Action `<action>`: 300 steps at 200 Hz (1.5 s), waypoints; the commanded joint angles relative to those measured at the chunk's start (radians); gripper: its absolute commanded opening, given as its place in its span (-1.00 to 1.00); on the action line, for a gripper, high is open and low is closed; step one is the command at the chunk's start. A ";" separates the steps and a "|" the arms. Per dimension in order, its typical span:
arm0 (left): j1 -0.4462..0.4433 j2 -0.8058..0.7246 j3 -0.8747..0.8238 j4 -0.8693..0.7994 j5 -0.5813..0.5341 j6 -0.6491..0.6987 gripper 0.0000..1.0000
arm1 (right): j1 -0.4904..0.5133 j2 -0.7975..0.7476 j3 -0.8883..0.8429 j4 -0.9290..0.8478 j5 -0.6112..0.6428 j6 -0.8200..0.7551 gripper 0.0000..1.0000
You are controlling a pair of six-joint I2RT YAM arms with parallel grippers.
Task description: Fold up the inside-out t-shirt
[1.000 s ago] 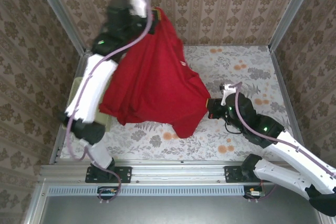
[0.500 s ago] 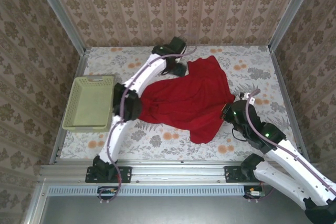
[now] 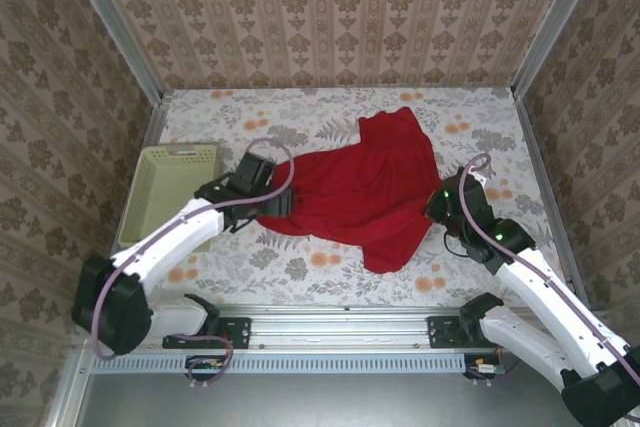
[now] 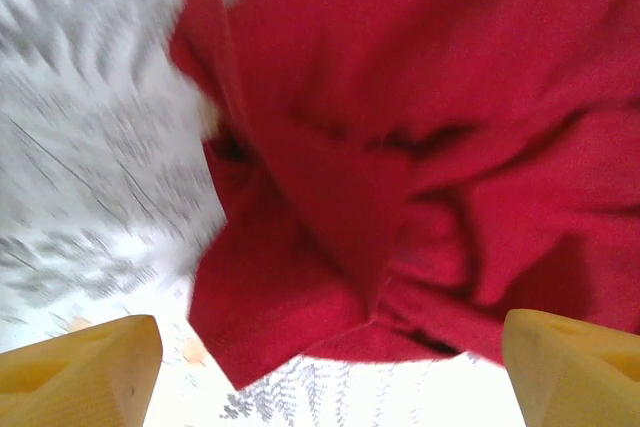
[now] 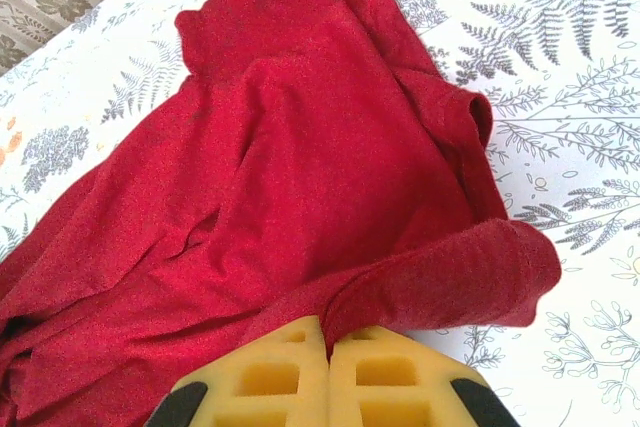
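Releasing the t-shirt (image 3: 365, 192), left tool (image 4: 328, 367) has retreated; right tool (image 5: 326, 347) still pinches.

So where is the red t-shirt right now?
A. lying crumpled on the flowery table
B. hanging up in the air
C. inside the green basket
A: the red t-shirt lies crumpled flat on the flowery table, to the side of the green basket and not in it.
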 commanded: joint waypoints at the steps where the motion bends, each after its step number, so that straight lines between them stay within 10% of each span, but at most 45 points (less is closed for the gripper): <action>1: 0.008 0.045 -0.047 0.136 0.098 -0.030 0.74 | -0.014 0.006 0.024 0.049 -0.037 -0.009 -1.00; 22: 0.038 0.120 -0.032 0.136 0.067 -0.038 0.48 | -0.027 0.022 0.037 0.039 -0.046 -0.013 -1.00; 79: 0.139 0.124 0.134 0.071 0.032 0.050 -1.00 | -0.133 -0.001 0.162 -0.057 -0.052 -0.119 -1.00; 186: 0.324 -0.152 0.580 -0.014 0.127 0.119 -1.00 | -0.187 -0.011 0.567 -0.186 -0.069 -0.262 -1.00; 269: 0.390 0.556 0.910 -0.130 0.230 0.081 -0.89 | -0.329 0.344 0.416 0.012 -0.197 -0.157 -1.00; 300: 0.390 0.830 1.159 -0.279 0.257 0.121 -0.09 | -0.433 0.538 0.404 0.133 -0.355 -0.163 -0.82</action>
